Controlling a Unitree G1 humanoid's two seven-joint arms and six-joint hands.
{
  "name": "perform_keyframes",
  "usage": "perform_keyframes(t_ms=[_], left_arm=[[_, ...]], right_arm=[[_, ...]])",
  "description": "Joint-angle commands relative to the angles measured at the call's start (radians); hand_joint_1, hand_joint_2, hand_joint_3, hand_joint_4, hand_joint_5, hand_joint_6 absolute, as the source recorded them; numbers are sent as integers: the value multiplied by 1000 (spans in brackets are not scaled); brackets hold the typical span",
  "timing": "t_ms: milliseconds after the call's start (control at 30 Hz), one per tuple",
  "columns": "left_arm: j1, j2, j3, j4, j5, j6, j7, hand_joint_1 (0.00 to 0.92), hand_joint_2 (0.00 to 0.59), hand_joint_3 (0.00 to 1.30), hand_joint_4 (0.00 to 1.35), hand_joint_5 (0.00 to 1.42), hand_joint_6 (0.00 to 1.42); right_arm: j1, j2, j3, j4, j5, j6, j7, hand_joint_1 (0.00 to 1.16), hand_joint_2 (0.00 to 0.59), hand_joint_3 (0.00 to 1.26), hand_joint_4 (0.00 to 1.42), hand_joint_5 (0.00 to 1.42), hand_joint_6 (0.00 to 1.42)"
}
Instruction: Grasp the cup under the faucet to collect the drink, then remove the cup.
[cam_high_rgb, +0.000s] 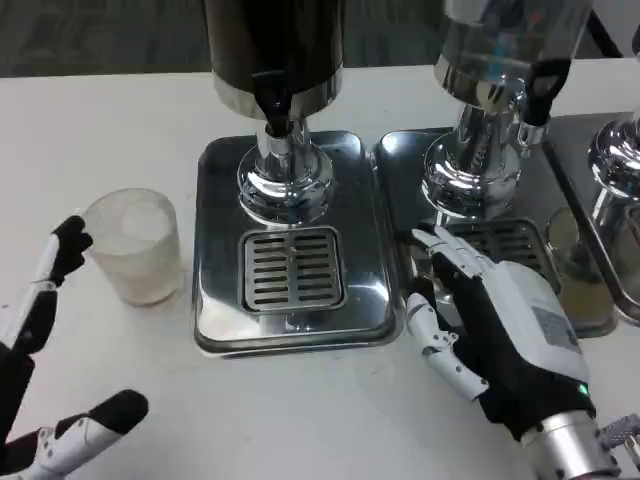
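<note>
**Desk:** Three dispensers stand on the white surface (120, 120), and the cup (135, 245) sits off to the left of them all. Is that right for the caption?

**Photographer:** Yes. The translucent cup stands upright on the bare surface, just beside the left drip tray (290, 250), not under the dark dispenser's faucet (278, 112). Its inside looks pale and frosted; I cannot tell whether there is drink in it.

**Desk:** And the hands?

**Photographer:** The left hand (45, 330) is spread wide around nothing, one black fingertip close to the cup's rim, possibly touching, with a second finger lower down near the frame's bottom edge. The right hand (490, 320) lies with fingers apart at the front edge of the middle drip tray, holding nothing.

**Desk:** What is the risk from here?

**Photographer:** My read: the cup looks light and thin-walled. A fingertip pushing high on the rim before the hand closes around it could tip it, or skid it away across the smooth surface. A hard squeeze might buckle the wall. Carried toward the grate (292, 268), the cup could catch on the tray's raised lip. The right hand sits close to the second dispenser's chrome base (470, 180); a careless lift could knock it.
</note>
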Motion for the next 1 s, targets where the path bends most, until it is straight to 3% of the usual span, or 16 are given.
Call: perform_keyframes(t_ms=[33,200,567,1000], left_arm=[[-22,-13,7,24,-62,26,-17,0,30,0,0,109,149],[-68,-3,-12,37,-128,129,-82,0,0,0,0,115,189],[-299,46,-78,196,-57,284,-147,0,0,0,0,79,178],[-457,106,-136,333,12,394,-143,0,0,0,0,9,140]], right_arm=[[-7,-1,-3,10,12,-12,2,79,554,204,115,108,110],[-10,1,-2,13,20,-10,5,94,550,216,119,119,122],[-13,3,-8,8,33,-9,5,112,549,229,138,136,129],[-3,18,-11,7,45,-20,-4,120,549,249,151,161,143]])
